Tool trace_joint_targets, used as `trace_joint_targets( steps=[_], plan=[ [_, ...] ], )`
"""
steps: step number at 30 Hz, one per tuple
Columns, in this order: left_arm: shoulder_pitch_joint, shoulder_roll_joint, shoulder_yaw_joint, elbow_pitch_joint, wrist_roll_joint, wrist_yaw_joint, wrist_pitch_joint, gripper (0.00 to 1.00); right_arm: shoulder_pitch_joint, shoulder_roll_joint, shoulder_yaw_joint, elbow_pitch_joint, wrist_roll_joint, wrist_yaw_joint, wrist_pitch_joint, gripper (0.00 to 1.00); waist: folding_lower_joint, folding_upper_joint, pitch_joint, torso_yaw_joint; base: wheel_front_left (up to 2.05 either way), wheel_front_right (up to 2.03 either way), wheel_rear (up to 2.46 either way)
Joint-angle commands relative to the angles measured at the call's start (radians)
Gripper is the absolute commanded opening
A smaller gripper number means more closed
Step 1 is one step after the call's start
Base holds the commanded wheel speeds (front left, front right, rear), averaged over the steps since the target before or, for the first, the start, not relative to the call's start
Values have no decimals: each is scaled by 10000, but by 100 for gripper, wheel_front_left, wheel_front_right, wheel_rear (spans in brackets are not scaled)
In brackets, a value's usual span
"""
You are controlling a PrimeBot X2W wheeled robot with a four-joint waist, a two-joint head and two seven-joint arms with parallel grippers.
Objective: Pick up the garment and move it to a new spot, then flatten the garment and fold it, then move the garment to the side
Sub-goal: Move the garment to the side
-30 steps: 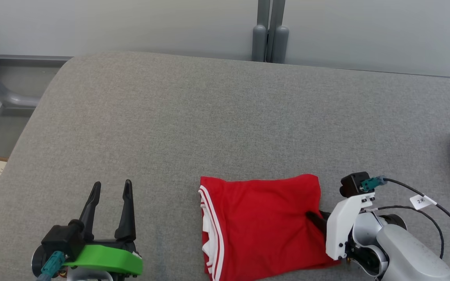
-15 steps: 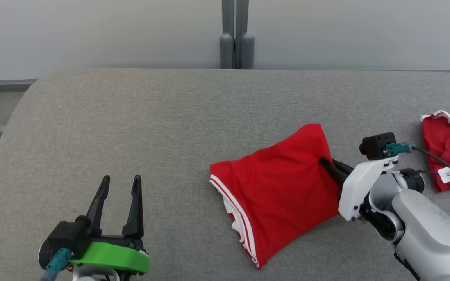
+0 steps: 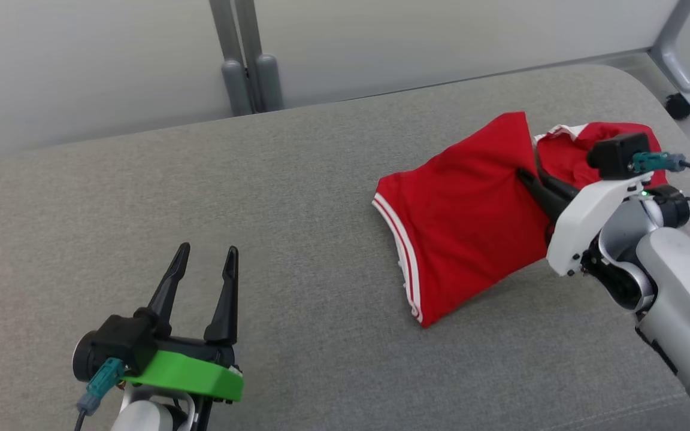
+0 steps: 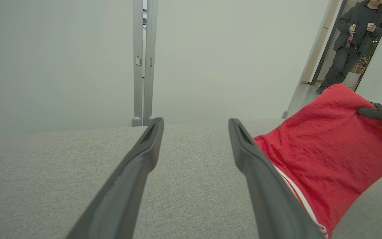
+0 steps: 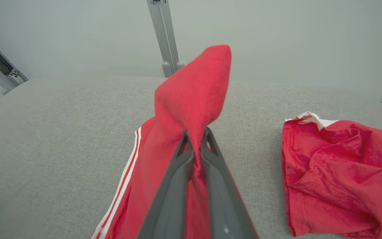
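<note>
Pinching the folded red jersey (image 3: 459, 239) by its right edge with the right tool (image 3: 526, 177), pressed together on the cloth. Hanging leftward from that pinch, corner raised, low end down by the grey surface (image 3: 261, 209). Running long from raised corner to striped edge, stripes facing left. Well apart from the left tool (image 3: 204, 281), spread wide; near the rumpled red garment (image 3: 566, 152), rightward.

In the head view, note that the right pincer (image 3: 524, 176) tips are buried in a fold of the jersey (image 3: 459, 221), and its wrist camera (image 3: 617, 154) covers part of the second garment (image 3: 563, 157). In the left wrist view, the top edge crops the person (image 4: 353, 39) at the head.
</note>
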State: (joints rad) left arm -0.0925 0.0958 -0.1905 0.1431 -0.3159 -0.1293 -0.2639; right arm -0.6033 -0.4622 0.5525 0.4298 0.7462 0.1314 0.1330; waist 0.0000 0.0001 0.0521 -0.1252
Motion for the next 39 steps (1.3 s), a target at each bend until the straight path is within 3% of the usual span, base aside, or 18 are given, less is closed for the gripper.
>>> trace_joint_targets(
  steps=[1,14,23,28,29,31,32,39],
  plan=[
    [-230,145,-30,25,25,-21,1,100,-342,-110,33,41,76,-15,-76,0,0,-1,612,-744,0,0,0],
    [-1186,873,-330,24,157,-22,40,100,-2263,-1226,61,1034,291,-15,-236,0,0,-1,2555,-1302,0,0,0],
    [-1570,1144,-454,42,195,-22,176,100,-3061,-1963,289,2059,-410,-15,-354,0,0,-1,3287,-1145,0,0,0],
    [-1713,1143,-495,117,134,1,156,100,-3419,-2063,490,2907,-743,-17,-685,0,0,-1,3401,-900,0,0,0],
    [-1745,1123,-492,140,110,13,147,100,-3475,-2095,545,3181,-867,-17,-793,3,0,-1,3408,-832,0,0,0],
    [-1775,1084,-483,183,77,38,118,100,-3604,-2056,469,3714,-1044,-17,-1163,44,0,-1,3395,-702,0,0,0],
    [-1772,1071,-486,219,60,35,103,100,-3618,-2022,469,3979,-1129,-17,-1272,100,0,-1,3370,-637,0,0,0],
    [-1607,888,-326,446,-78,112,16,100,-3931,-1845,182,5690,-1895,-17,-2620,100,0,-1,2836,-170,0,0,0]
  ],
)
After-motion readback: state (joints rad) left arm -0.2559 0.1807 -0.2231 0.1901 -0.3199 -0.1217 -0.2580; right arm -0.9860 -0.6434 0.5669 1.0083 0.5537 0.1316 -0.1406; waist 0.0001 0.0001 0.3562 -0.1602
